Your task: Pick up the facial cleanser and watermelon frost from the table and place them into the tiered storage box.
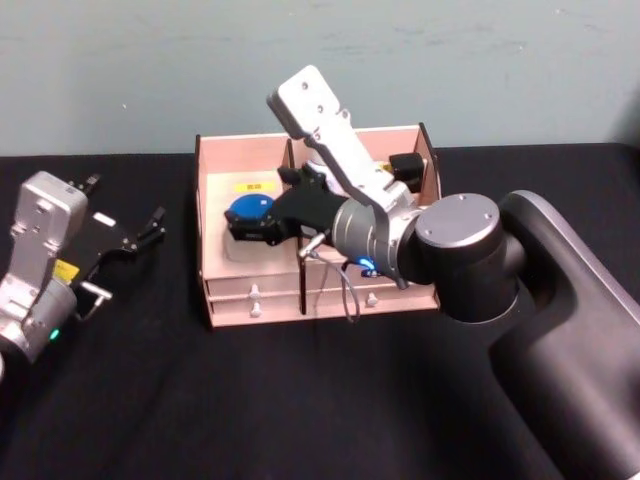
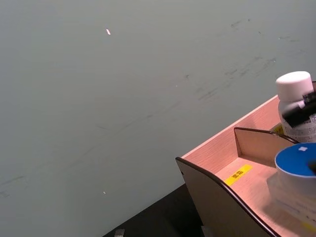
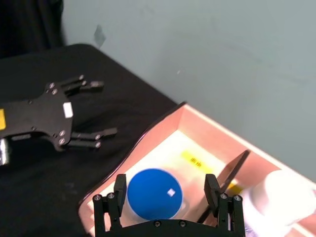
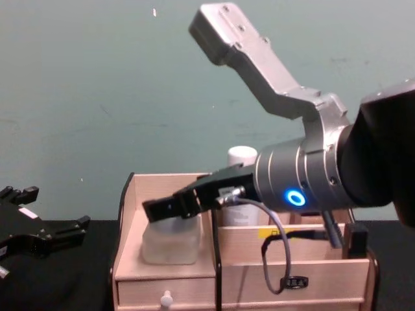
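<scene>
My right gripper point(image 3: 168, 195) hangs over the left compartment of the wide pale-wood tiered storage box with stepped compartments point(image 1: 215, 215), its black fingers point(image 3: 120, 186) spread wide with a gap on either side of the translucent tub with the round blue lid point(image 3: 154, 193), gripping nothing; the tub sits on the compartment floor directly between and beneath them. Just beyond my fingers, across the wooden divider, a white-capped bottle point(image 2: 295, 104) already stands in the neighbouring compartment, so I judge both items stowed and only my withdrawal left. My left gripper point(image 1: 128, 238) rests open and empty over the black table point(image 1: 300, 400), well apart from the box.
</scene>
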